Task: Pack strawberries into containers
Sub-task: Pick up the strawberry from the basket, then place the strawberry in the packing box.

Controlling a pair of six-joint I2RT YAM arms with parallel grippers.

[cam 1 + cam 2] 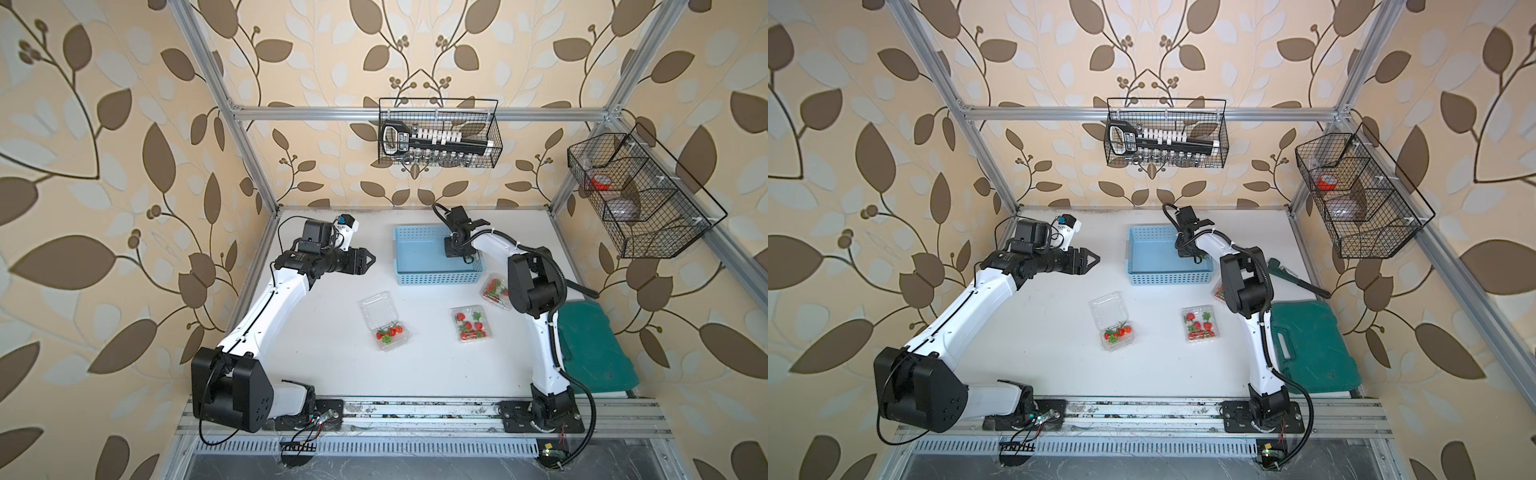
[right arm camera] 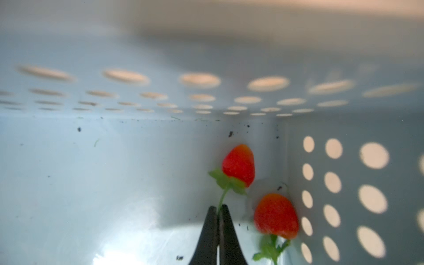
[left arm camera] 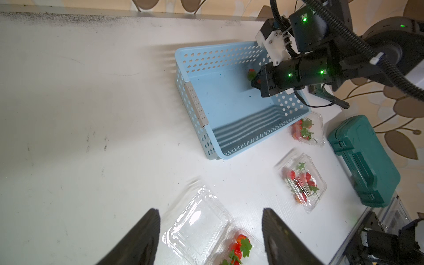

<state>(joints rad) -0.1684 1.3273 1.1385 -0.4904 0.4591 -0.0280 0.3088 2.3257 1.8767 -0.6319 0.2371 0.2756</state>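
Observation:
My right gripper (image 2: 219,207) is down inside the light blue basket (image 1: 436,276), shut on the green stem of one strawberry (image 2: 239,164). A second strawberry (image 2: 276,215) lies beside it in the basket's corner. My left gripper (image 3: 210,210) hangs open and empty above the table, left of the basket. Below it an open container (image 1: 384,322) holds a few strawberries (image 1: 390,331). A second container (image 1: 471,324) with several berries sits to its right. A third container (image 1: 494,291) stands by the basket, partly hidden behind my right arm.
A green tool case (image 1: 594,349) lies at the table's right edge, with a pipe wrench (image 1: 1296,278) behind it. Two black wire baskets (image 1: 440,133) (image 1: 640,191) hang on the frame above the back and right sides.

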